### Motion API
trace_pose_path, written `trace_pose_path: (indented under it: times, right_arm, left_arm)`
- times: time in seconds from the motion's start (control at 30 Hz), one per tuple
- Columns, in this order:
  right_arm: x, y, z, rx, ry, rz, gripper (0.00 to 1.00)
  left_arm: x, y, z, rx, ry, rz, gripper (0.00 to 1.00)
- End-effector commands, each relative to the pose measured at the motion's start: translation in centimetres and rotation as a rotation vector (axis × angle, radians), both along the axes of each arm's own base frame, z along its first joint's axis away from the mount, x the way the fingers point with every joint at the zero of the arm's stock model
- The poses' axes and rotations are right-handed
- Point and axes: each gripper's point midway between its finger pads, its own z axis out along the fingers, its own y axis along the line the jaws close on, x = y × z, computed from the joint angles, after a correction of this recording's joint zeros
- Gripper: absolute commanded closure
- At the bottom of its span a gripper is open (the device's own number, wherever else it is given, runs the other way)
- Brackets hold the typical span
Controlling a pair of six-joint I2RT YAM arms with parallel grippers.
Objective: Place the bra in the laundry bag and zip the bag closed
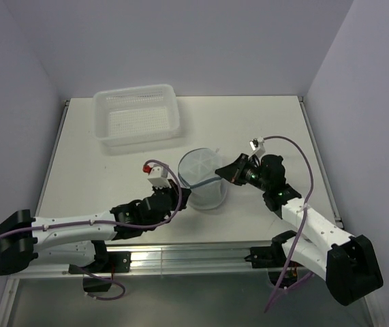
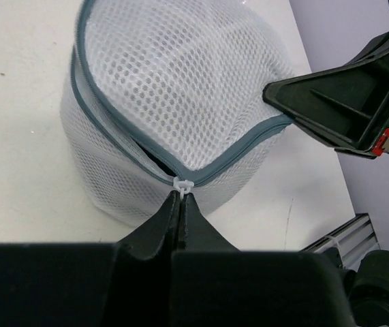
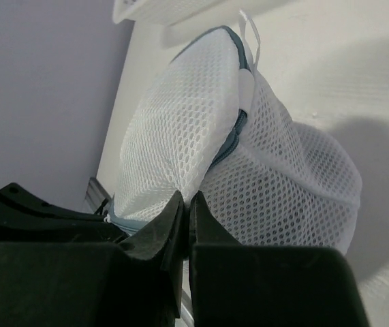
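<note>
left gripper [image 2: 182,199] on zipper pull [image 2: 183,184] (laundry bag [image 2: 174,88])

My left claw [image 2: 182,196] and right claw [image 3: 186,199] are matte black (the right one carries a small red tab [image 2: 383,142]). The laundry bag [image 2: 180,82] is white honeycomb mesh, its zipper rim [image 2: 242,146] grey-blue, its zipper pull [image 2: 182,184] white. The basket [image 1: 138,114] is white with dotted perforations, the table [image 1: 262,122] off-white, and my cables [image 1: 291,139] purple.

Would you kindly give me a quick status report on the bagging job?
Left gripper jaws shut on zipper pull; right gripper jaws shut on laundry bag. Bag partly zipped; bra not clearly visible. Basket stands apart behind.
</note>
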Motion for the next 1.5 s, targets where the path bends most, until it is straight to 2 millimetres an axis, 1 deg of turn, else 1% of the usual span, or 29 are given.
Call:
trace_pose_path:
  times: [0.0,0.03,0.1,0.13,0.17,0.23,0.27,0.3,0.33,0.37,0.4,0.43,0.47,0.53,0.6,0.63,0.67,0.8,0.83,0.9,0.93,1.0,1.23,1.27,1.3,1.33,1.37,1.4,1.47]
  right_arm:
    - [4.3,-3.1,3.0,-0.109,-0.166,-0.116,1.0]
    - [4.9,-3.5,3.2,-0.12,-0.165,-0.133,1.0]
    - [5.6,-3.9,2.4,-0.146,-0.145,-0.144,1.0]
    - [5.9,-4.0,2.3,-0.154,-0.126,-0.153,0.95]
    - [5.9,-3.8,1.8,-0.153,-0.095,-0.141,0.81]
    - [5.1,-2.6,2.0,-0.137,-0.081,-0.102,0.47]
    - [4.4,-2.0,2.7,-0.146,-0.103,-0.113,0.18]
    - [3.9,-1.9,2.8,-0.157,-0.104,-0.122,0.11]
    - [3.0,-2.1,1.9,-0.174,-0.08,-0.128,0.08]
    - [2.3,-2.5,3.2,-0.145,-0.11,-0.166,0.08]
    - [1.7,-2.5,3.2,-0.128,-0.112,-0.17,0.08]
    - [0.7,-2.8,2.0,-0.13,-0.085,-0.178,0.08]
    - [-0.1,-3.0,3.2,-0.085,-0.107,-0.2,0.09]
    - [-1.5,-2.3,2.0,-0.065,-0.089,-0.189,0.1]
    - [-2.4,-1.2,1.9,-0.009,-0.058,-0.158,0.12]
    - [-3.1,0.2,2.3,0.027,-0.066,-0.102,0.14]
    - [-3.3,1.0,1.9,0.035,-0.039,-0.082,0.15]
    - [-3.1,3.2,2.8,0.034,-0.047,-0.036,0.17]
    - [-3.0,3.8,3.4,0.051,-0.064,-0.018,0.2]
    - [-2.8,4.4,3.7,0.062,-0.063,-0.007,0.24]
    - [-2.5,4.8,4.1,0.073,-0.069,-0.001,0.29]
    - [-2.5,5.4,4.8,0.092,-0.087,0.017,0.31]
    - [-2.0,6.7,3.5,0.094,-0.051,0.028,0.34]
    - [-2.0,6.8,3.4,0.092,-0.047,0.029,0.41]
    - [-1.9,6.9,3.4,0.09,-0.046,0.026,0.54]
    - [-1.7,6.8,3.2,0.081,-0.045,0.02,0.81]
    - [-1.6,6.7,3.2,0.076,-0.049,0.01,0.91]
    - [-1.3,6.4,3.3,0.064,-0.05,-0.005,0.97]
    - [-0.6,5.7,3.6,0.04,-0.071,-0.023,1.0]
  left_arm:
    - [0.6,4.3,-0.8,0.091,-0.013,0.117,1.0]
    - [0.6,5.0,-1.0,0.109,-0.014,0.131,1.0]
    - [0.7,5.9,-0.4,0.105,-0.027,0.15,1.0]
    - [0.7,5.9,-0.1,0.099,-0.032,0.148,1.0]
    - [0.7,5.6,0.2,0.088,-0.034,0.14,1.0]
    - [0.5,4.3,1.0,0.06,-0.032,0.102,1.0]
    - [0.7,3.0,1.4,0.028,-0.038,0.088,1.0]
    - [0.6,2.2,1.4,0.02,-0.035,0.071,1.0]
    - [0.5,1.1,2.1,-0.003,-0.038,0.059,1.0]
    - [0.6,0.1,1.8,-0.007,-0.037,0.051,1.0]
    - [0.7,-0.5,1.9,-0.014,-0.039,0.048,1.0]
    - [0.8,-1.2,2.5,-0.038,-0.044,0.045,1.0]
    - [1.1,-1.8,2.4,-0.042,-0.048,0.047,1.0]
    - [1.5,-2.6,3.4,-0.055,-0.062,0.052,1.0]
    - [1.5,-3.4,3.6,-0.064,-0.071,0.036,1.0]
    - [1.4,-3.8,3.8,-0.069,-0.073,0.025,1.0]
    - [1.2,-4.1,3.6,-0.065,-0.069,0.011,1.0]
    - [0.6,-4.6,3.4,-0.068,-0.059,-0.014,1.0]
    - [0.3,-4.7,3.3,-0.072,-0.057,-0.022,1.0]
    - [0.1,-4.9,3.0,-0.07,-0.052,-0.039,1.0]
    - [0.0,-5.0,2.8,-0.063,-0.048,-0.045,1.0]
    - [-0.3,-5.1,2.5,-0.058,-0.044,-0.055,1.0]
    - [-0.6,-5.1,2.4,-0.055,-0.044,-0.073,1.0]
    - [-0.5,-5.1,2.6,-0.057,-0.047,-0.071,1.0]
    - [-0.5,-5.0,2.5,-0.052,-0.047,-0.07,1.0]
    - [-0.5,-5.0,2.8,-0.053,-0.053,-0.069,1.0]
    - [-0.5,-4.9,2.8,-0.05,-0.054,-0.068,1.0]
    - [-0.4,-4.7,2.6,-0.037,-0.054,-0.064,1.0]
    - [-0.3,-4.3,2.4,-0.023,-0.055,-0.054,1.0]
